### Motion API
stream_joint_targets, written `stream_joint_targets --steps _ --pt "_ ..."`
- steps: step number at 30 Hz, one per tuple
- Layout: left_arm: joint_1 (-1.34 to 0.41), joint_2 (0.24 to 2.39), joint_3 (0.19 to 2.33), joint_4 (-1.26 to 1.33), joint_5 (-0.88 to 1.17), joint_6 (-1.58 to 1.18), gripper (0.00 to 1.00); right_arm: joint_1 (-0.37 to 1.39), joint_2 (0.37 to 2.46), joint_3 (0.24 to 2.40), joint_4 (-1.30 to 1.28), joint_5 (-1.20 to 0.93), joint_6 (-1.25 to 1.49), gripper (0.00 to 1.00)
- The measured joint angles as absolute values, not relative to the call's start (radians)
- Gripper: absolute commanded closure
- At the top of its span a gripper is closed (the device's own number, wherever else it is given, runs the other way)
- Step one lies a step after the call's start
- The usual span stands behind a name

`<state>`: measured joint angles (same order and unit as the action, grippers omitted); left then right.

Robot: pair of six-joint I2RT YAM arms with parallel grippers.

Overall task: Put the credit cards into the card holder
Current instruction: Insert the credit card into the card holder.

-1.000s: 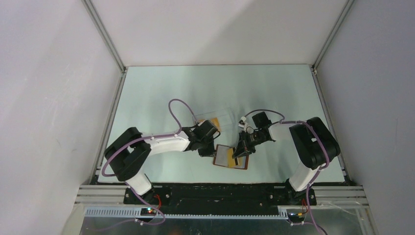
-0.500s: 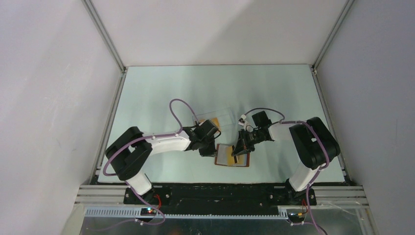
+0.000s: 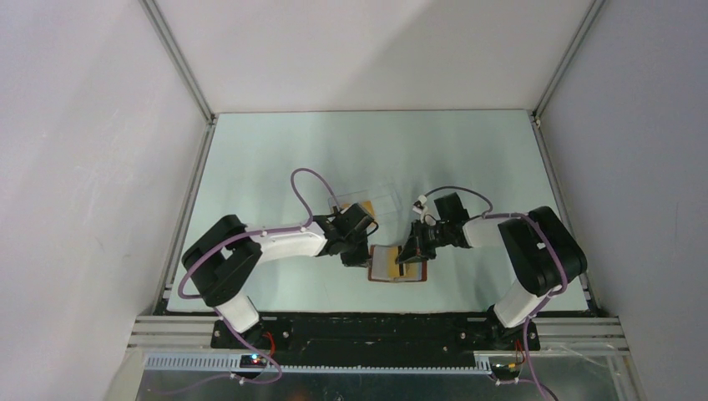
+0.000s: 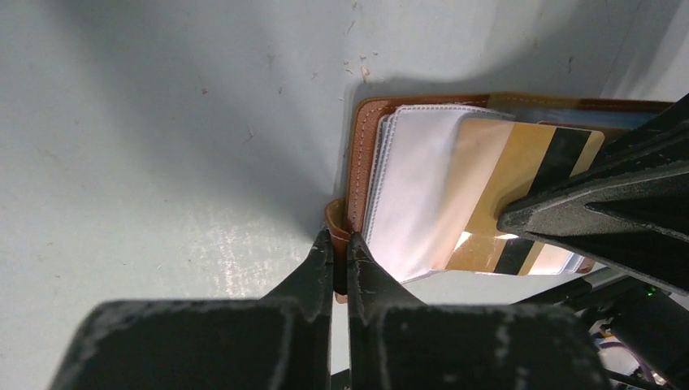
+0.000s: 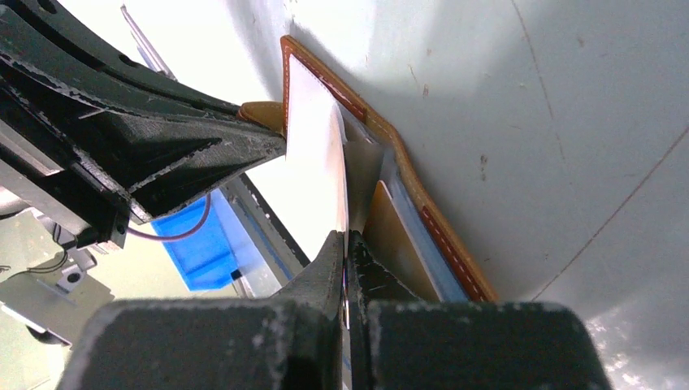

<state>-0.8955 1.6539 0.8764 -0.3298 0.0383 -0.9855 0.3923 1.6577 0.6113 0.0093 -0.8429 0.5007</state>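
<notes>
Tabletop [image 3: 275, 167] of pale green fills the overhead view, and we find both arms bent inward over its lower middle. Just above them in the frame lies a clear plastic box [image 3: 384, 194]; we cannot tell what it holds.

Between the two wrists the brown leather card holder [image 3: 392, 269] lies open and flat, its pale inner pockets [image 4: 414, 187] facing up. A gold credit card [image 4: 504, 179] with a dark stripe lies slanted across those pockets at the right of the left wrist view, not yet seated in any slot that we can see.

The left gripper [image 4: 341, 244] has its fingers pressed together on the holder's snap tab [image 4: 335, 219], at the lower left corner of the leather. The right gripper [image 5: 345, 240] is likewise pinched tight, on the thin edge of that card, its tips low over the fanned pockets.

In our judgement the risk is plain. The holder is anchored by one small tab, so a push along the card could swing or drag the whole wallet instead of feeding a slot. The card's leading corner might also ride over the soft pocket lips and buckle them. A steep angle could make the card slip within the narrow pinch.
</notes>
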Motion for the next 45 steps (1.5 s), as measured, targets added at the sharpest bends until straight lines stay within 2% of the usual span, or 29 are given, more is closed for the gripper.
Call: stream_joint_targets --steps 10,11,15,17,19,23,28,36,45 --pt "-0.896 1.656 0.878 -0.327 0.045 -0.987 1.0 0.447 1.651 0.587 0.11 -0.785 0.565 1.0" --pt "-0.896 1.656 0.878 -0.327 0.045 -0.987 1.0 0.458 1.651 0.587 0.116 -0.773 0.571 0.96" --pt "-0.896 1.656 0.878 -0.327 0.045 -0.993 1.0 0.49 1.623 0.586 0.107 -0.716 0.591 0.6" --pt "-0.896 1.656 0.878 -0.326 0.048 -0.994 1.0 0.499 1.599 0.584 0.084 -0.69 0.601 0.49" --pt "-0.896 1.656 0.877 -0.326 0.051 -0.995 1.0 0.505 1.554 0.584 0.052 -0.659 0.602 0.39" --pt "-0.899 1.656 0.877 -0.326 0.057 -0.995 1.0 0.509 1.485 0.586 -0.019 -0.608 0.603 0.27" --pt "-0.901 1.657 0.877 -0.325 0.059 -0.995 1.0 0.514 1.467 0.611 -0.074 -0.581 0.602 0.23" --pt "-0.901 1.66 0.877 -0.324 0.065 -0.995 1.0 0.533 1.538 0.641 -0.047 -0.634 0.615 0.26" --pt "-0.901 1.658 0.878 -0.329 0.064 -0.995 1.0 0.581 1.596 0.669 0.013 -0.69 0.665 0.25"
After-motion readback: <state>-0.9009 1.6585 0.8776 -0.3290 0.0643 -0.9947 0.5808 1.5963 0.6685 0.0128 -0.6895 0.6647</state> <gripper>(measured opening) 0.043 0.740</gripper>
